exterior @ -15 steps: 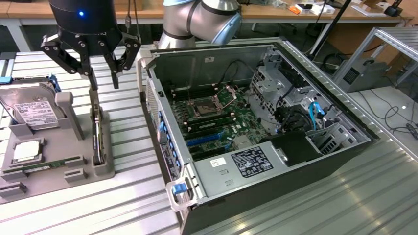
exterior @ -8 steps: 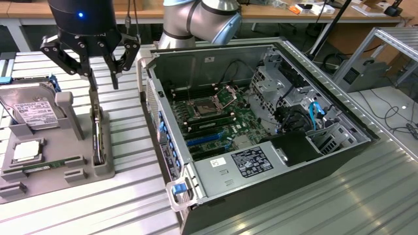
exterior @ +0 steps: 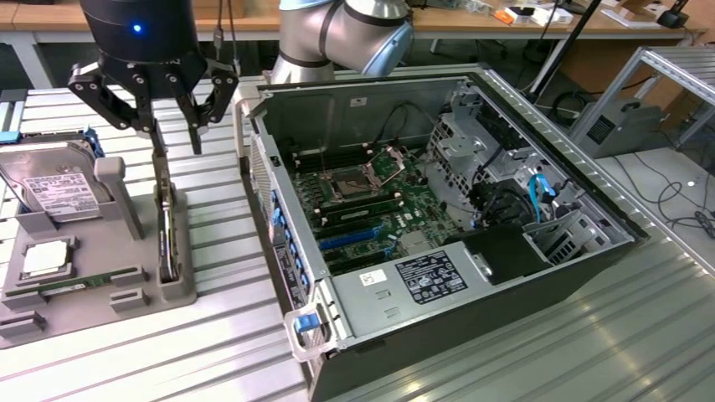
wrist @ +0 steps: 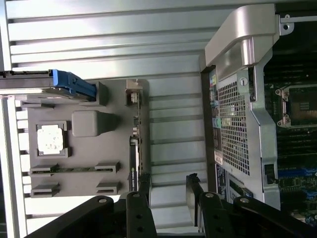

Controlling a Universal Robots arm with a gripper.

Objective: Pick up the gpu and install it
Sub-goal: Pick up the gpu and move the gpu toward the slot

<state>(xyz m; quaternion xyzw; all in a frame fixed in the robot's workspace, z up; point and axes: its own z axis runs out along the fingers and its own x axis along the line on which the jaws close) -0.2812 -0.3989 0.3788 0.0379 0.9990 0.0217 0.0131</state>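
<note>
locate the gpu point(exterior: 167, 234) standing on its long edge in a slot of the grey fixture tray point(exterior: 106, 247), on the side nearest the computer case point(exterior: 335, 113). read that upright seating as deliberate: presents the thin top edge to a pinch from above and fixes the card in a known pose.

observe the gripper point(exterior: 173, 141) released, jaws part open and grasping nothing, hanging above the far end of the card and apart from it. judging from the wrist view, not centred over the card: one fingertip point(wrist: 144, 181) nearly in line with it, the other over the bare slatted table point(wrist: 173, 129).

note the remaining parts parked in recesses of the same tray: hard drive point(exterior: 50, 180) leaning against a post, processor point(exterior: 45, 260) flat, memory stick point(exterior: 67, 287) on edge between two holders. treat each recess as a fixed pick-up position.

note the case laid on its side with the panel off and the motherboard point(exterior: 380, 209) facing up, giving top-down access to the expansion slots. regard the pick as not yet made and the install as not yet begun.
</note>
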